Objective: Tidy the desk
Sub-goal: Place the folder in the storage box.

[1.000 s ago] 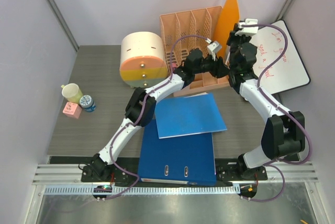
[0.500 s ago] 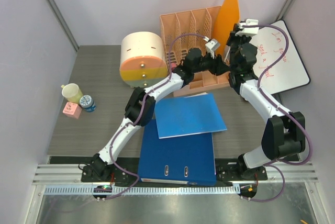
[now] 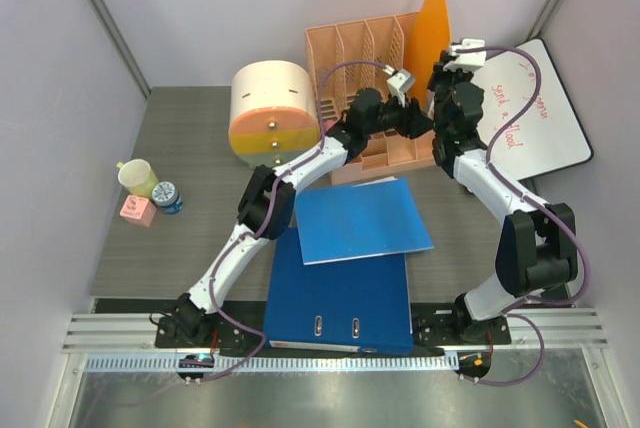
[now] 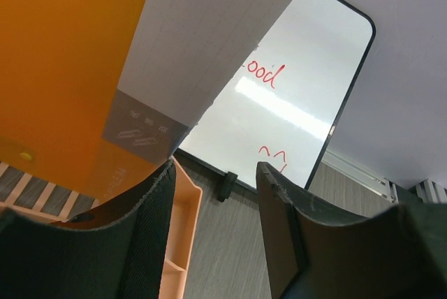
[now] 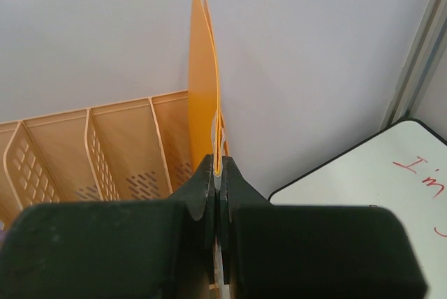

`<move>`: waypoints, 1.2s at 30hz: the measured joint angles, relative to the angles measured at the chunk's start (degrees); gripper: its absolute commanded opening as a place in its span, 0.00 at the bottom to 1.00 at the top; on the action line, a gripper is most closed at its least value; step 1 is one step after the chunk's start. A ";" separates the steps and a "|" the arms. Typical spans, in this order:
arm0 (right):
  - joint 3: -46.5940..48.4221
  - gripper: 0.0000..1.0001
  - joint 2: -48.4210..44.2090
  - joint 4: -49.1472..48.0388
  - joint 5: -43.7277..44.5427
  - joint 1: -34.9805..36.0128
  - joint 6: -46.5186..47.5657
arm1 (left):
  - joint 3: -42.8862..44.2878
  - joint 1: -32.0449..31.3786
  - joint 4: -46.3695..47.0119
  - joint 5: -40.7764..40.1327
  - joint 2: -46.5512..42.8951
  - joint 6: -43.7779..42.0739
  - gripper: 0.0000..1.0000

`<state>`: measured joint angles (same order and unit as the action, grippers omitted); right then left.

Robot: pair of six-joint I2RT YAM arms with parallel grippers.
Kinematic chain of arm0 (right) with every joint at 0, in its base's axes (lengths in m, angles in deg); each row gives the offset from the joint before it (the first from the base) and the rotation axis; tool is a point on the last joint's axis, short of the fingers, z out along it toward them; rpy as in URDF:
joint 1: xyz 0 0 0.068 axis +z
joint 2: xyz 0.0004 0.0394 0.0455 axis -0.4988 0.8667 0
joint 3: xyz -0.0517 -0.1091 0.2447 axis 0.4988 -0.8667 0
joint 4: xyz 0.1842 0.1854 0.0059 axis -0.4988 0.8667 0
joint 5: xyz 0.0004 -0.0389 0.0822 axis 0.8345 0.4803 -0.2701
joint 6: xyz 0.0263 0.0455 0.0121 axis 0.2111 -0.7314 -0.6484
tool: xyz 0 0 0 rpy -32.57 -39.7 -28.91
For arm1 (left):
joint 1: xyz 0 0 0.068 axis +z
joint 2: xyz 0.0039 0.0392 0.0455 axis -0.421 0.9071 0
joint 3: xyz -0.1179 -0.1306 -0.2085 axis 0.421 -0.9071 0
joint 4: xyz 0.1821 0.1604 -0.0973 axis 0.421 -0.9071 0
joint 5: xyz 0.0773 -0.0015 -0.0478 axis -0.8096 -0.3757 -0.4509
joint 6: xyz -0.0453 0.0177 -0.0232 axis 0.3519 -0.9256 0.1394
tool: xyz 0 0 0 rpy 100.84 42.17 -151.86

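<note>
When looked at from above: two arms reaching over one grey desk (image 3: 190, 248), spread under everything. Two blue folders (image 3: 360, 218) stacked near the front. One rack (image 3: 360, 48) with four slots at the back, one orange folder (image 3: 432, 23) standing at its right end.

From the left wrist: left gripper (image 4: 213, 201) half open, gripping nothing.

From the right wrist: right gripper (image 5: 218, 170) squeezed tight on the orange folder's edge.

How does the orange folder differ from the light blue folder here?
Pose: the orange folder stands on edge by the right end of the file rack; the light blue folder lies flat.
Hold: the right pincer is shut on the orange folder; the light blue folder rests free, partly on the dark blue binder.
Both are thin, flat folders.
</note>
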<state>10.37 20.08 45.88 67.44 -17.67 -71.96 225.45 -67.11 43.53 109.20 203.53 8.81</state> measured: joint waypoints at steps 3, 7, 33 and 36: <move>0.00 0.01 1.68 -0.13 0.04 0.00 0.02 | -0.11 0.17 0.11 -0.81 0.28 -0.55 0.50; 0.00 0.01 3.82 0.61 0.31 0.00 0.00 | -0.31 1.16 0.33 -2.08 0.31 -1.07 0.50; -0.50 0.55 3.13 12.85 14.97 0.00 -2.82 | -19.32 4.17 -2.58 0.39 -12.37 -2.84 0.45; -1.31 0.53 -1.16 14.69 16.57 0.07 -3.26 | -21.09 4.48 -4.07 0.48 -16.26 -3.72 0.45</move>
<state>9.06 18.92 60.57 84.00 -17.60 -75.21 204.36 -62.63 39.47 109.68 187.27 5.10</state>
